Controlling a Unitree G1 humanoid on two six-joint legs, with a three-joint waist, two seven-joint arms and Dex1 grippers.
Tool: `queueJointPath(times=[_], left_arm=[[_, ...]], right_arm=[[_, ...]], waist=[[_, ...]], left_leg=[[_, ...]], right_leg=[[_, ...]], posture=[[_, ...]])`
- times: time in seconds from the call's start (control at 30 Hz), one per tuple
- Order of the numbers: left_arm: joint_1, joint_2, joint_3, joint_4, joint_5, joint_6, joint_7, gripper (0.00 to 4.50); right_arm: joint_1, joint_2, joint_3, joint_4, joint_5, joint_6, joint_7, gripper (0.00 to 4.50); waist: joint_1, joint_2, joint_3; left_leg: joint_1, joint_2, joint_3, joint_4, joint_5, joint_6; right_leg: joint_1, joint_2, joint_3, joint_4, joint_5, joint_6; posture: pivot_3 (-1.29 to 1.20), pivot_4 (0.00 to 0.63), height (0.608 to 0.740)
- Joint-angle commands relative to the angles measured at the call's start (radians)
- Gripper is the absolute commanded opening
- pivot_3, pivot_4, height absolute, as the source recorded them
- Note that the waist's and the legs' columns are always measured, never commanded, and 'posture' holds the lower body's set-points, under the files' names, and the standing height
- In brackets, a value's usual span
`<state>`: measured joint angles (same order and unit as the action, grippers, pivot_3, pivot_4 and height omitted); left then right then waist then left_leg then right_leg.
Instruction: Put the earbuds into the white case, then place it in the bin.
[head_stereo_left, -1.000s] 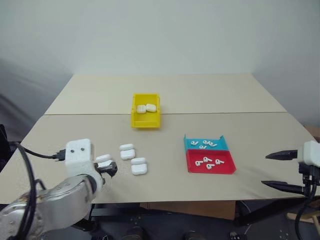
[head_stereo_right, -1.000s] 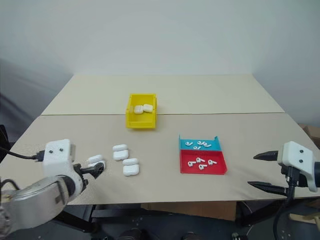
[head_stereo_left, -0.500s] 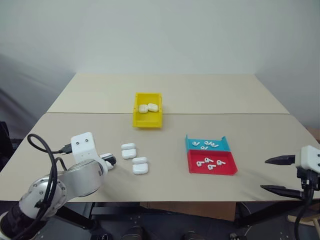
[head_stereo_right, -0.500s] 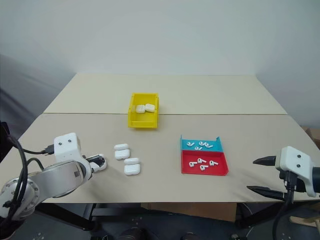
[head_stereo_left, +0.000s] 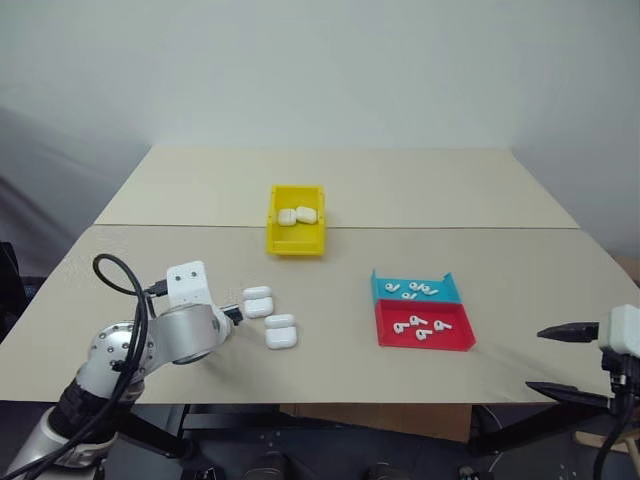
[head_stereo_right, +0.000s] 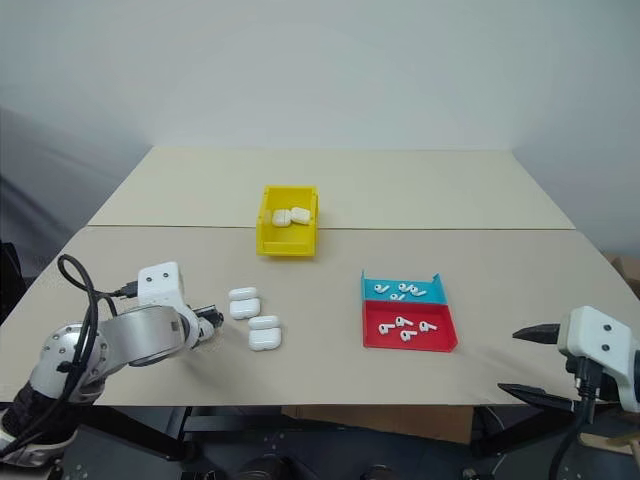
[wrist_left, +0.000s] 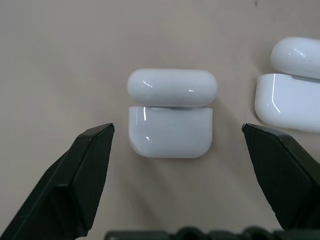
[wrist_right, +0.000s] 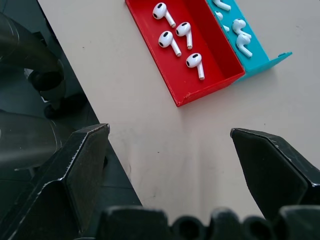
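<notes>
L gripper (wrist_left: 177, 131) was wide open, fingers apart on either side of a white case (wrist_left: 170, 114) lying on the table (head_stereo_left: 400, 190), not touching it. Case lid was open, laid flat behind the body. A 2nd case (wrist_left: 292, 86) sat just beside it, also lid open. In the head views the first case was mostly hidden by the L gripper; the 2nd was the farther back of the two in plain view near the table's front-left.

R gripper (wrist_right: 169, 135) was also open, empty, held over the table's front-right edge, well apart from the trays. Red tray (wrist_right: 210, 52) held 4 earbuds (wrist_right: 171, 42); blue tray (wrist_right: 252, 42) touched it on the far side w/ more buds (wrist_right: 241, 41). In the head view the trays (head_stereo_left: 423, 325) sat right of centre, blue behind red.

Yellow bin (head_stereo_left: 296, 235) stood mid-table, beyond the loose cases, w/ 2 closed cases (head_stereo_left: 297, 215) side by side inside. No buds in the case between the L fingers as far as could be seen.
</notes>
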<state>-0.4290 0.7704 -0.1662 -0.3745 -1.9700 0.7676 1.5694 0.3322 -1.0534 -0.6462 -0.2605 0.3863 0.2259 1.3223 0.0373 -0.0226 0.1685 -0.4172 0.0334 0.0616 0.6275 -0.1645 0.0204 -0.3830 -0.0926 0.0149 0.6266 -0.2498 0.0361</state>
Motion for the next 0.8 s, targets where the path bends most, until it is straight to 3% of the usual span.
queueJointPath(times=[0.03, 0.8], left_arm=[[-0.016, 0.006, 0.038, 0.018, -0.002, 0.035, 0.012, 4.46], [-0.036, 0.020, 0.026, 0.136, -0.002, 0.127, -0.060, 4.46]], right_arm=[[0.009, 0.006, -0.053, -0.026, 0.011, 0.008, -0.007, 4.50], [0.025, 0.011, -0.047, -0.028, 0.001, -0.003, -0.031, 4.50]], waist=[[0.000, 0.000, 0.000], [0.000, 0.000, 0.000]], left_leg=[[0.000, 0.000, 0.000, 0.000, 0.000, 0.000], [-0.004, 0.000, 0.000, 0.000, 0.000, -0.001]], right_leg=[[0.000, 0.000, 0.000, 0.000, 0.000, 0.000], [-0.003, 0.000, 0.000, 0.000, 0.001, -0.001]], posture=[[0.00, 0.150, 0.740], [0.00, 0.150, 0.740]])
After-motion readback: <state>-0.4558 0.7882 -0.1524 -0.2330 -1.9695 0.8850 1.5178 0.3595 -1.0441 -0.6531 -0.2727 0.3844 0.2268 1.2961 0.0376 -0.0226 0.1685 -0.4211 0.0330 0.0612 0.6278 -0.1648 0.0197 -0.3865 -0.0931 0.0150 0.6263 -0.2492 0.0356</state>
